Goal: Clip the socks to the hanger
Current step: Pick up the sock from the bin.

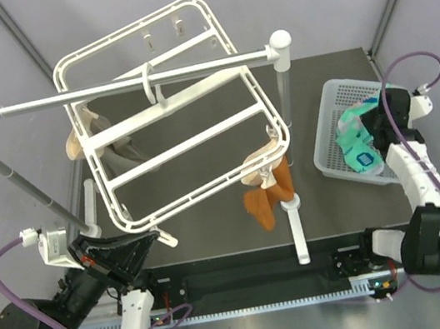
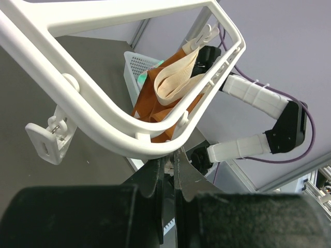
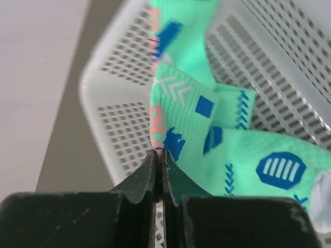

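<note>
I am looking down on a dark table (image 1: pixel 336 204) with a grey metal rail (image 1: pixel 106 89) standing across it. The hanger (image 1: pixel 199 138), a large white frame with cross bars, hangs tilted from the rail by its central hook. An orange and beige sock (image 1: pixel 257 158) dangles from clips at the hanger's right corner.

At lower left, my left pincer (image 1: pixel 144 240) meets the hanger's near corner. The left wrist view shows this pincer (image 2: pixel 170 160) pressed together on the curved rim of the hanger (image 2: pixel 103 111). An empty white clip (image 2: pixel 51 137) dangles from the rim to the left of it.

At right, a white perforated basket (image 1: pixel 330 112) sits on the table, well apart from the hanger. The socks (image 1: pixel 356 142), teal-green with blue patches, lie in it. My right pincer (image 1: pixel 375 134) reaches into the basket over them. The right wrist view shows that pincer (image 3: pixel 159 157) squeezed tight on the folded edge of one of the socks (image 3: pixel 227 155), beside a pink stripe, with the basket wall (image 3: pixel 124 119) behind.
</note>
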